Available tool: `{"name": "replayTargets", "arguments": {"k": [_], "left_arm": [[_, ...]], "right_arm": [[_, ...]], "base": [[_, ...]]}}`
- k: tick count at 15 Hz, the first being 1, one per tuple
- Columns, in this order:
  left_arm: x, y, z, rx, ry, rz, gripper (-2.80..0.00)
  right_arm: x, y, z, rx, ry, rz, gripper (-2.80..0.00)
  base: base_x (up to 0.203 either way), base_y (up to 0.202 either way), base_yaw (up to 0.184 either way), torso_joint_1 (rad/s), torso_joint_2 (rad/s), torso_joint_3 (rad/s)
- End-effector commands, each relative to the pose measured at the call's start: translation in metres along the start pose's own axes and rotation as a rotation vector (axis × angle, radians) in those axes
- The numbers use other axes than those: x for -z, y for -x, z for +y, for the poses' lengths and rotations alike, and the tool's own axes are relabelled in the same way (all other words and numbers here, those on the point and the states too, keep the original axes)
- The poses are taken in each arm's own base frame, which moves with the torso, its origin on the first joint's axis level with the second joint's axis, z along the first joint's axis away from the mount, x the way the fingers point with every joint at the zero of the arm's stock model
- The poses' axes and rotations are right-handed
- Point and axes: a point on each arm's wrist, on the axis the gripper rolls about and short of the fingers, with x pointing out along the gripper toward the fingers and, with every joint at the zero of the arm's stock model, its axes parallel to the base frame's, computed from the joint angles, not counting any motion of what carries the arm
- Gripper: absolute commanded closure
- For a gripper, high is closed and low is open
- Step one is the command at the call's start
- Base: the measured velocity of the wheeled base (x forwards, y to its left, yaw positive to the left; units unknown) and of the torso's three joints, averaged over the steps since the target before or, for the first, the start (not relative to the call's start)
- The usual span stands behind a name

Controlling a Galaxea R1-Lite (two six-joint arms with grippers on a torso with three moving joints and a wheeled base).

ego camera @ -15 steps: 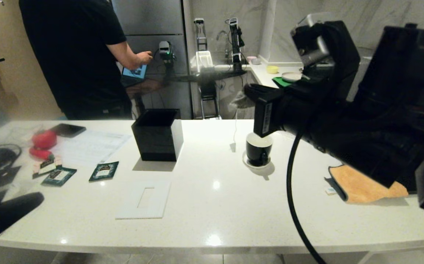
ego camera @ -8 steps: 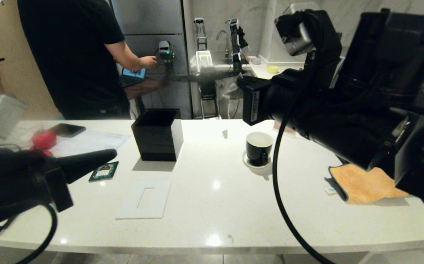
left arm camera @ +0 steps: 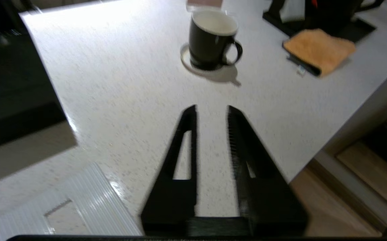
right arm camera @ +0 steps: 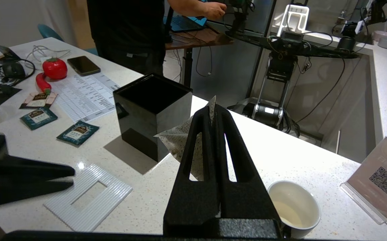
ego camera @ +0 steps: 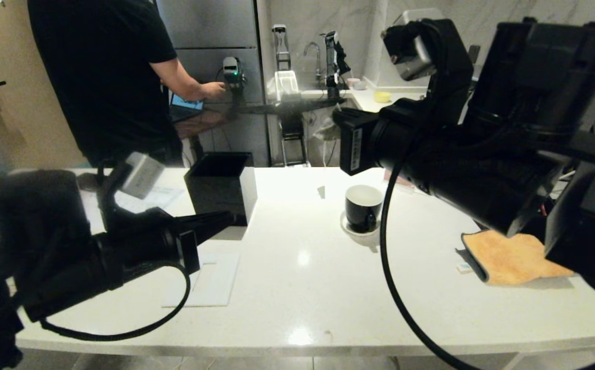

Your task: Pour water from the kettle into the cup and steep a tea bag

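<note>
Right pincer (right arm camera: 213, 112) clamped tight on tea bag (right arm camera: 175, 142), held up above the counter (ego camera: 297, 277), w/ the cup (ego camera: 363, 207) just below and to its right. Left pincer (left arm camera: 211, 110) a narrow gap apart, holding nothing, well above the near-left counter and pointing toward the cup.

Risks:
- Bag hangs crumpled off to one side of the fingers; if lowered off-centre it prob. catches the rim or lands on the saucer (ego camera: 351, 230).
- Cup sits loose on the saucer; a knock from either arm could tip it. Pale liquid already inside, so a spill is likely.
- Left arm heading in while the right hovers over the cup: clash poss.

Around: black square box (ego camera: 220, 187) far-left of cup, white slotted plate (ego camera: 207, 280) near left, orange cloth (ego camera: 513, 254) right, QR stand (right arm camera: 379, 180) beyond the cup. Sachets (right arm camera: 77, 132), papers, phone, red toys far left. Person (ego camera: 107, 77) behind the counter. Kettle not clearly seen.
</note>
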Motion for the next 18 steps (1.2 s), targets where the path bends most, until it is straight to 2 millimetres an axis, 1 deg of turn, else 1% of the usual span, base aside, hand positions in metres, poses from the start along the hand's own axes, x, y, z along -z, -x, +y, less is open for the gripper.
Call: {"name": "replayTargets", "arguments": {"k": [1, 5, 9, 11, 15, 18], "left_arm": [[0.017, -0.018, 0.003, 0.016, 0.021, 0.071, -2.80], [0.021, -0.037, -0.009, 0.088, -0.010, 0.036, -2.80], [0.025, -0.051, -0.025, 0.164, -0.037, 0.014, -2.80], [0.023, -0.060, -0.031, 0.193, -0.053, -0.020, -2.80], [0.010, -0.083, -0.031, 0.202, -0.072, -0.084, -2.80], [0.014, -0.095, -0.034, 0.215, -0.096, -0.077, -2.80]], "right_arm": [[0.002, -0.001, -0.004, 0.013, 0.002, 0.001, 0.00], [0.003, -0.002, -0.010, 0.032, 0.005, 0.006, 0.00], [0.002, -0.001, -0.012, 0.038, 0.004, 0.002, 0.00], [0.000, -0.001, -0.012, 0.056, 0.004, 0.001, 0.00], [-0.001, 0.002, -0.013, 0.056, 0.002, -0.003, 0.00], [-0.002, 0.004, -0.014, 0.057, 0.002, -0.005, 0.00]], "base": [[0.000, 0.000, 0.000, 0.000, 0.00, 0.000], [0.000, 0.000, 0.000, 0.000, 0.00, 0.000], [0.000, 0.000, 0.000, 0.000, 0.00, 0.000], [0.000, 0.000, 0.000, 0.000, 0.00, 0.000], [0.000, 0.000, 0.000, 0.000, 0.00, 0.000], [0.000, 0.000, 0.000, 0.000, 0.00, 0.000]]}}
